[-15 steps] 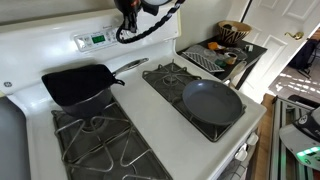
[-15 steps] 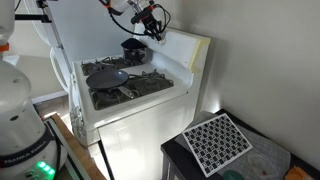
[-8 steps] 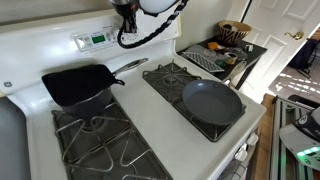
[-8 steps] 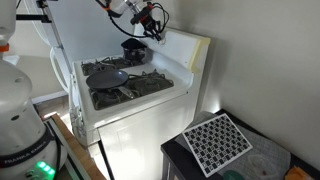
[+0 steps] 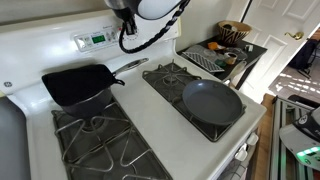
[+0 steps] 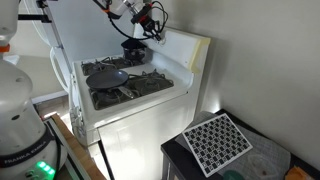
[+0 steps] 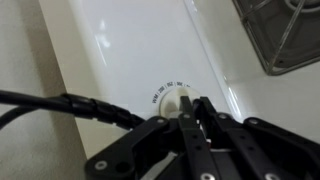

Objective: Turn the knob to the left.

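In the wrist view a white round knob [image 7: 172,98] with small printed numbers along its upper rim sits on the stove's white back panel [image 7: 130,50]. My gripper [image 7: 194,102] has its two black fingers drawn close together, with the tips at the knob's right edge. I cannot tell if they touch it. In an exterior view the gripper [image 6: 152,27] hangs in front of the back panel above the stove. In the other exterior view the arm, its black cable [image 5: 135,12] and the gripper show at the top edge, and the knob is partly hidden.
A round saucepan covered by a black square pot holder sits on the far burner grate and a dark round pan [image 5: 212,102] on the near one. A burner grate corner [image 7: 285,35] shows in the wrist view. A side table with a patterned mat [image 6: 218,140] stands beside the stove.
The gripper has stayed in place in the exterior view and is still in the frame. The pans have not moved.
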Robot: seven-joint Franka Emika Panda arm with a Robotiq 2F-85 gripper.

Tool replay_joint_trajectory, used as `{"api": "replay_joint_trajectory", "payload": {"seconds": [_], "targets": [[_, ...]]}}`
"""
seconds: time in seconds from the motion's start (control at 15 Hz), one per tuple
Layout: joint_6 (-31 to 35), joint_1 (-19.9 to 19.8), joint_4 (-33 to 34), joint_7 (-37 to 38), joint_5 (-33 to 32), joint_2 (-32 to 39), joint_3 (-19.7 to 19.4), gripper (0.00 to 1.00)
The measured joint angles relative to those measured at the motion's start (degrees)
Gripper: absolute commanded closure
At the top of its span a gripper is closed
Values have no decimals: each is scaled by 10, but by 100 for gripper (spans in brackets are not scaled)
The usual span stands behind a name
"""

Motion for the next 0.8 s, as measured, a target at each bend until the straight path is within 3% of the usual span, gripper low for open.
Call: {"api": "replay_joint_trajectory", "payload": {"seconds": [0.8], "targets": [[-31, 7, 0, -95, -77, 14, 17, 99]]}}
